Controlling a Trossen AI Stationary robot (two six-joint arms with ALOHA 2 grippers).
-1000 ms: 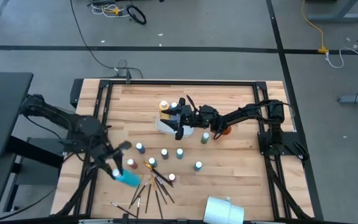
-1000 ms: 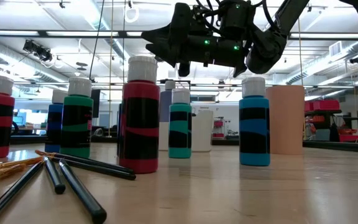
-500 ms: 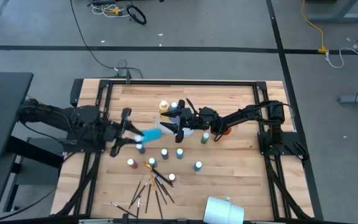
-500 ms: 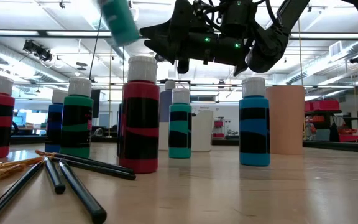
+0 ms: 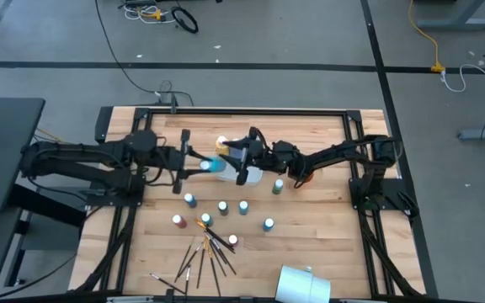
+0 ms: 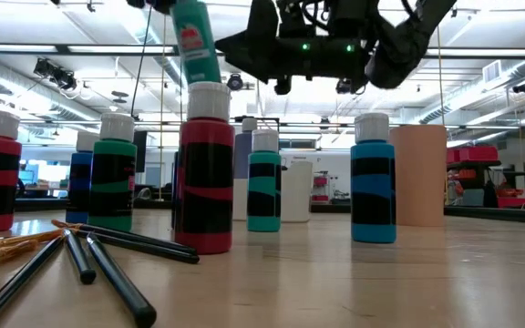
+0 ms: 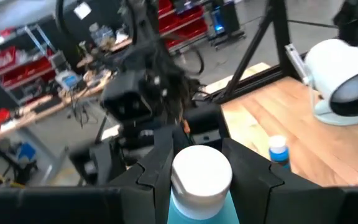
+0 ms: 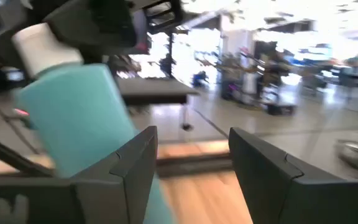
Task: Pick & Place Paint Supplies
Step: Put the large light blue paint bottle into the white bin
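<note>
My left gripper (image 5: 187,162) reaches in from the table's left and is shut on a teal paint bottle (image 5: 211,166) with a white cap (image 7: 201,173), held high above the middle of the table. My right gripper (image 5: 241,167) is open and faces it over a white bowl (image 5: 223,174). In the right wrist view the teal bottle (image 8: 73,124) is beside one finger (image 8: 135,165), not between the two. Several other paint bottles (image 5: 223,206) stand upright on their bases. Dark-tipped brushes (image 5: 205,255) lie flat near the near edge. My left gripper pinches the teal bottle between its two fingers at the top end, just below the white cap (image 7: 201,186). The fingers come level from the table's left. The bottle is lifted clear and hangs below the fingers, slightly tilted, its body (image 6: 194,41) high above the standing bottles.
A green bottle (image 5: 277,186) and an orange-tan cylinder (image 5: 306,178) stand under the right arm. Yellow and blue-purple bottles (image 5: 223,145) stand in the bowl. A white lamp is at the near edge. A black frame (image 5: 354,160) borders the wooden table.
My left gripper has swung from the table's near-left part toward the middle, carrying the teal bottle lifted clear until it is just in front of the right gripper. The right gripper has risen a little over the bowl.
</note>
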